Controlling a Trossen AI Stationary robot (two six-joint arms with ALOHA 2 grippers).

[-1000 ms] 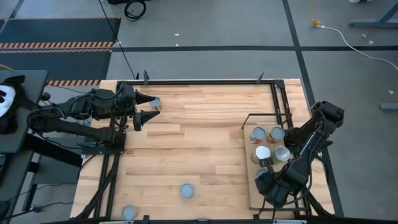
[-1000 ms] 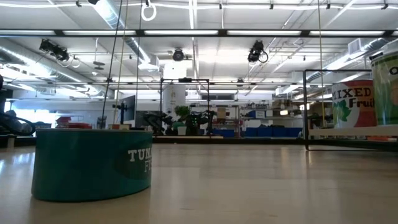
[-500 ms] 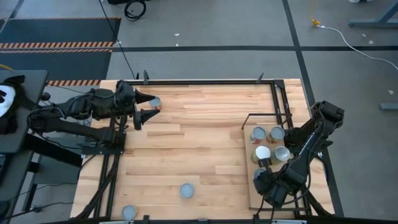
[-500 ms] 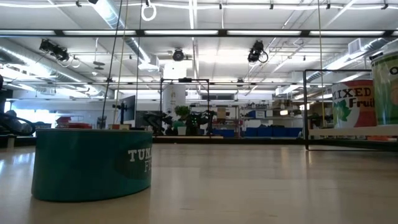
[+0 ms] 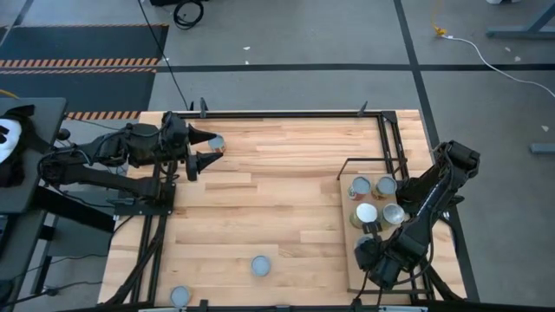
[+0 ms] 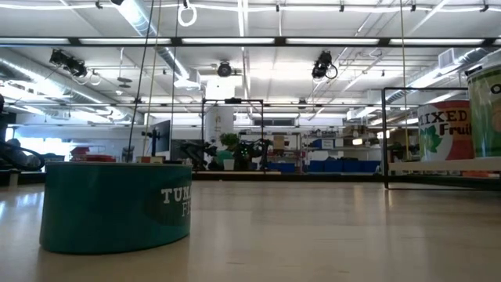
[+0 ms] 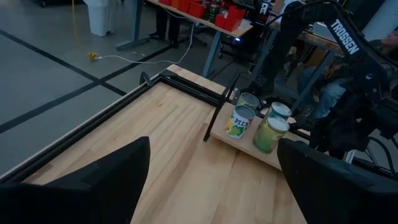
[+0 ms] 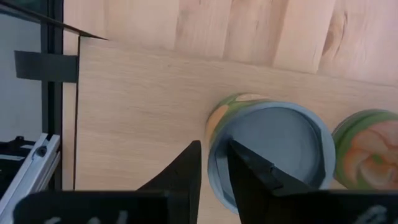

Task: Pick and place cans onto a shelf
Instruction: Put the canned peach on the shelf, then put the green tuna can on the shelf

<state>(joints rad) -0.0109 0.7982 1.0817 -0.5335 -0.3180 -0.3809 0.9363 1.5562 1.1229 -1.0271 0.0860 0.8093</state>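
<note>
Left hand (image 5: 211, 149) unchanged: open, empty; right hand (image 8: 214, 163) opened slightly, empty.

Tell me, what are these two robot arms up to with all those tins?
They are moving cans onto a pale wooden shelf at one side of the table. Four cans stand in a cluster there already. The right gripper hangs over the shelf beside them, its fingers close together above a grey-topped can without gripping it. The left gripper is open at the far corner, next to another can. Two more cans wait near the table's front edge.
</note>
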